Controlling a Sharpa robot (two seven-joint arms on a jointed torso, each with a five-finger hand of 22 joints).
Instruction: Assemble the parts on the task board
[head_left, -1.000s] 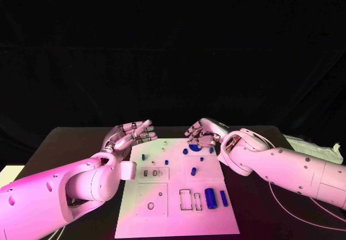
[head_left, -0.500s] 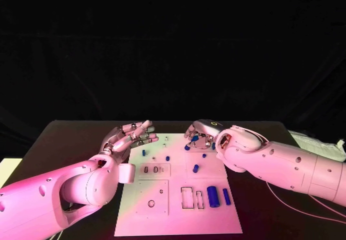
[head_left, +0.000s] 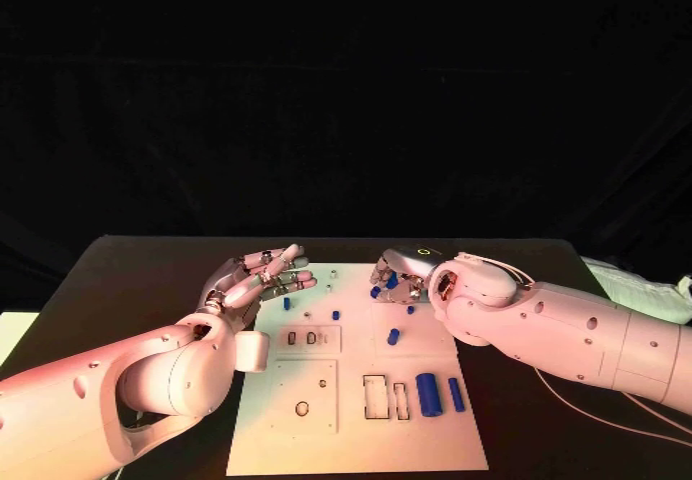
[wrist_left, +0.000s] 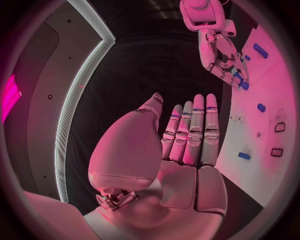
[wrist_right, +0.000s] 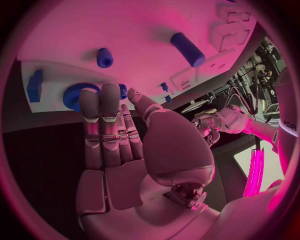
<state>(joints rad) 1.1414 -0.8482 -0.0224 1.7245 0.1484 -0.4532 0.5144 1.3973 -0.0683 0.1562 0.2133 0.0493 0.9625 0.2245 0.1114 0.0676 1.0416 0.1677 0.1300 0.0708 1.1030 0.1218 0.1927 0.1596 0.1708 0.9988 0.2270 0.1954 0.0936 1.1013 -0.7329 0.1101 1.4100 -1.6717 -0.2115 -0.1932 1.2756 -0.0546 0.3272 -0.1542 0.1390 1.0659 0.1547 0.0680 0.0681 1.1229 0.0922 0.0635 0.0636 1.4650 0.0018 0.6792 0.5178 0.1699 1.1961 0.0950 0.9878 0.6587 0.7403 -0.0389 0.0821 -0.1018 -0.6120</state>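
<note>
The white task board (head_left: 320, 400) lies in the middle of the black table. My right hand (head_left: 401, 272) reaches down over its far right corner, and its fingertips (wrist_right: 95, 96) touch a blue gear (wrist_right: 72, 96) there, the thumb apart from it. The left wrist view has that hand (wrist_left: 220, 52) standing on the blue parts. My left hand (head_left: 260, 278) hovers open above the board's far left edge, palm facing sideways and holding nothing (wrist_left: 187, 137). A large blue cylinder (head_left: 428, 388) and a thinner one (head_left: 456, 394) lie at the near right.
Small blue pegs (head_left: 286, 302) (head_left: 338, 314) (head_left: 392, 336) stand across the far half of the board. Rectangular slots (head_left: 374, 396) and a round hole (head_left: 302, 408) lie in the near half. A pale cloth (head_left: 635, 280) sits at the table's right edge.
The camera has shifted. My right hand has come down and inward over the blue gear at the board's far right. My left hand stays in the same open pose.
</note>
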